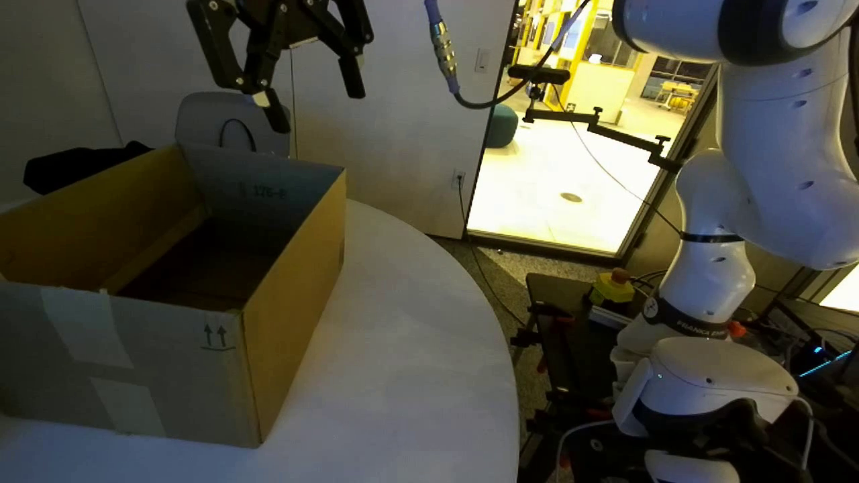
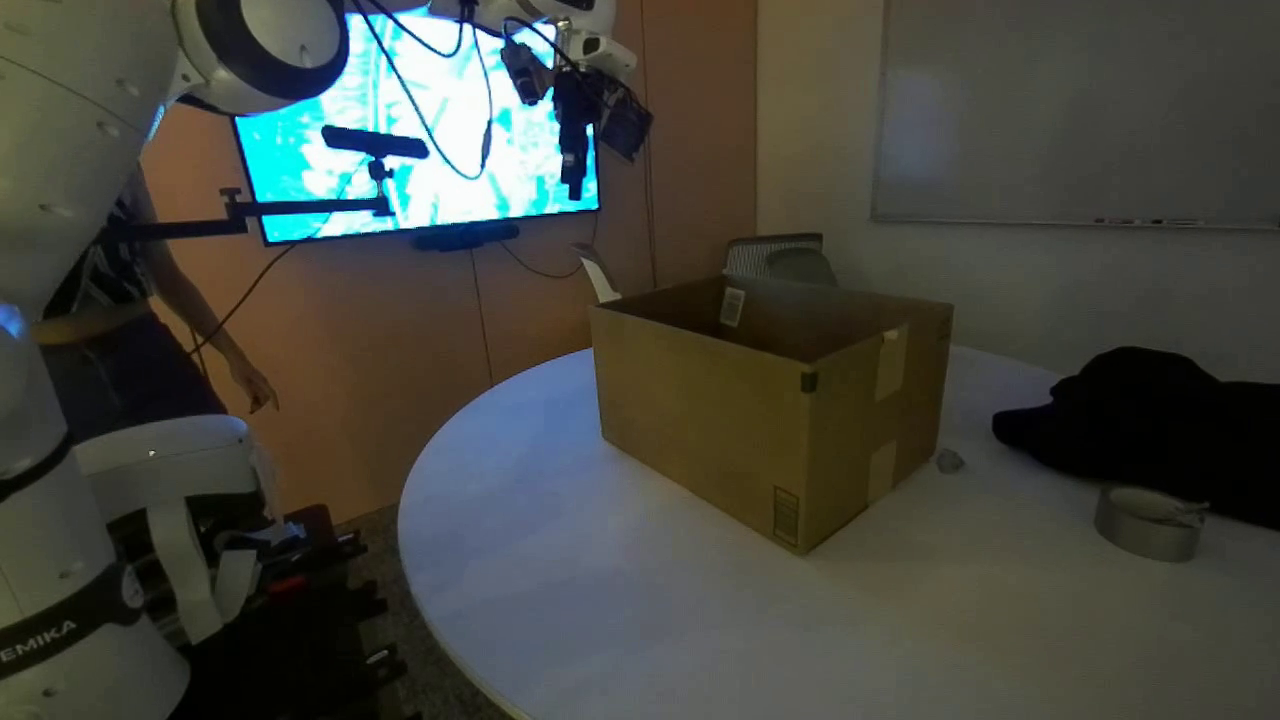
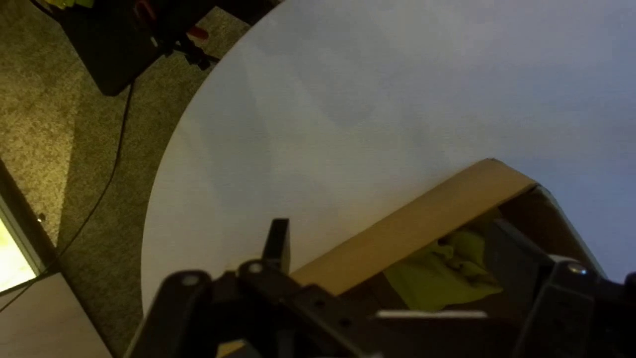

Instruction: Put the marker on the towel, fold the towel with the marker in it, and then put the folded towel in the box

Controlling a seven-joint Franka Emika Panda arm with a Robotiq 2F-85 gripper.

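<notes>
Fingers [image 1: 352, 77] spread wide — only air between, towel [image 3: 437, 278] (rumpled) inside the box [image 2: 700, 410] below

Rounded white arm [image 1: 772, 168], black band [image 1: 686, 324] lettered FRANKA, looping cable [image 1: 478, 105], silvery connector [image 1: 443, 48], black gripper [image 1: 315, 102] with round screws [image 3: 255, 267]

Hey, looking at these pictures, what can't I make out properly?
Box: in an exterior view, the left edge cuts it off.
Towel: box walls hide it in both exterior views; the open jaws partly cover it in the wrist view.
Task's marker: found in no view; perhaps inside the towel.
Items below the whiteboard: too small to name in an exterior view.
</notes>
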